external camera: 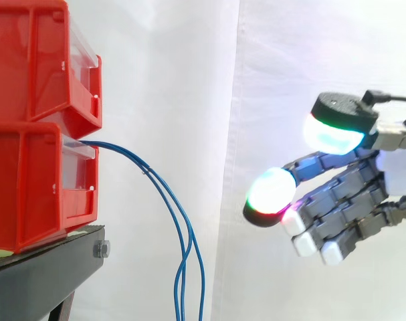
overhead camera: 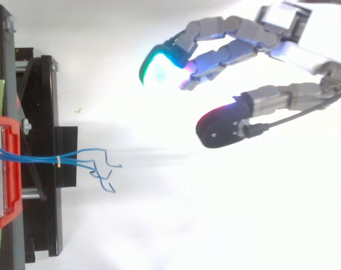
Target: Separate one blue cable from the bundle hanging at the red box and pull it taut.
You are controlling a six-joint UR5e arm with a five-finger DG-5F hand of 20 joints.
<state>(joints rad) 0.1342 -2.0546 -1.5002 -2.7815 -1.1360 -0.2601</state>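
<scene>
While the hand [external camera: 350, 184] hangs spread, clear of blue cables [overhead camera: 46, 160], top view shows their tie [overhead camera: 58, 161]

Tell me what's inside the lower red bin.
Blue cables come out of the lower bin's front opening and hang down. Its red walls cover the inside, so where the cables end, or anything else in there, cannot be seen.

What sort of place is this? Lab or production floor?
Probably a lab test rig: red bins stacked on a black stand before a white curtain, blue cables hanging from the lower bin, and the robot's hand open, clear of them.
</scene>
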